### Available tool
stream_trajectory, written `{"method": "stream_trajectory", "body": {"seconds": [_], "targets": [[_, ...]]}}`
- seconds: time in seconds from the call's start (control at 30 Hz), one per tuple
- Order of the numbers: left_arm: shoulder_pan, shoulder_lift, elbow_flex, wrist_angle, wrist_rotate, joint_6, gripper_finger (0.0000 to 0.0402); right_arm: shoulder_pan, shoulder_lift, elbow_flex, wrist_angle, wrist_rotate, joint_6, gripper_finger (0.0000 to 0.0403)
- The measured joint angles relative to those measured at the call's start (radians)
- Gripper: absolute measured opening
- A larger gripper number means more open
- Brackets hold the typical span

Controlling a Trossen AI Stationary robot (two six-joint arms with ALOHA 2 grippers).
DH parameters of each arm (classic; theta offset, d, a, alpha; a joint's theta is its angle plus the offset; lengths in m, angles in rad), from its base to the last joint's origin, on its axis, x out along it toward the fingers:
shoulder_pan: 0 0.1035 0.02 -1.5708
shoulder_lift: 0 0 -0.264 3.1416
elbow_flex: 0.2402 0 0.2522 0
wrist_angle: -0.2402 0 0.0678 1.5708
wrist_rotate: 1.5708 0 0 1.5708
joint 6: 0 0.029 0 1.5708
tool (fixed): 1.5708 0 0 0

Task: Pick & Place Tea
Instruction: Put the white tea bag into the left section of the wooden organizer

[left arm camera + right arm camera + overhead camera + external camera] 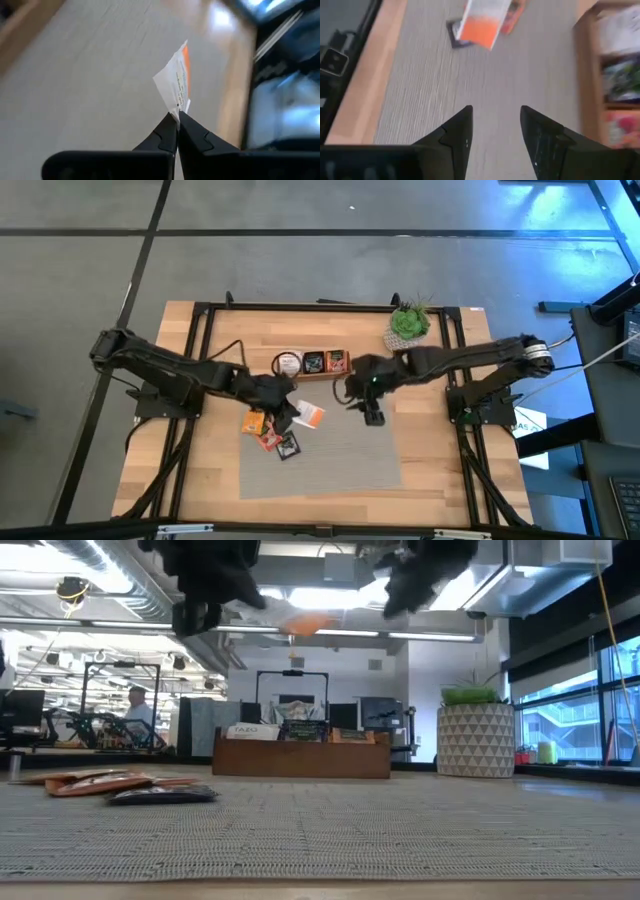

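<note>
One white-and-orange paper tea sachet (pixel 175 80) you see pinched by its corner in the left gripper (pixel 178 118), lifted above the grey woven mat (pixel 340 455). Right gripper (pixel 495 117), fingers apart and empty, hovers just right of it.

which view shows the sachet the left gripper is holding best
The left wrist view: the white-and-orange sachet fills mid-frame, pinched by a corner in the left gripper. The right wrist view shows it blurred above the mat, the high view small, the low view only an orange smear.
</note>
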Motion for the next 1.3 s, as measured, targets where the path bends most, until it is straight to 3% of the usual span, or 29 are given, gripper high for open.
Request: {"method": "stream_trajectory", "body": {"seconds": [0.2,0.4,0.57,0.67,0.87,1.17,1.3], "targets": [[0.098,0.017,0.188,-0.330,0.089,0.219,0.0003,-0.050,-0.018,0.138,0.034,0.004,-0.070,0.0169],[0.218,0.017,0.260,-0.460,0.129,0.446,0.0003,-0.111,0.045,0.157,0.146,0.010,-0.033,0.0229],[0.286,0.018,0.260,-0.486,0.109,0.609,0.0003,-0.140,0.120,0.152,0.309,0.155,0.005,0.0284],[0.311,0.018,0.260,-0.483,0.069,0.676,0.0003,-0.154,0.163,0.152,0.359,0.137,0.030,0.0295],[0.323,0.018,0.260,-0.478,-0.045,0.773,0.0003,-0.192,0.236,0.152,0.430,-0.043,0.118,0.0280],[0.305,0.018,0.260,-0.475,-0.109,0.857,0.0003,-0.250,0.274,0.152,0.527,-0.080,0.144,0.0243],[0.289,0.018,0.260,-0.466,-0.144,0.917,0.0003,-0.264,0.286,0.153,0.583,-0.143,0.171,0.0227]]}}
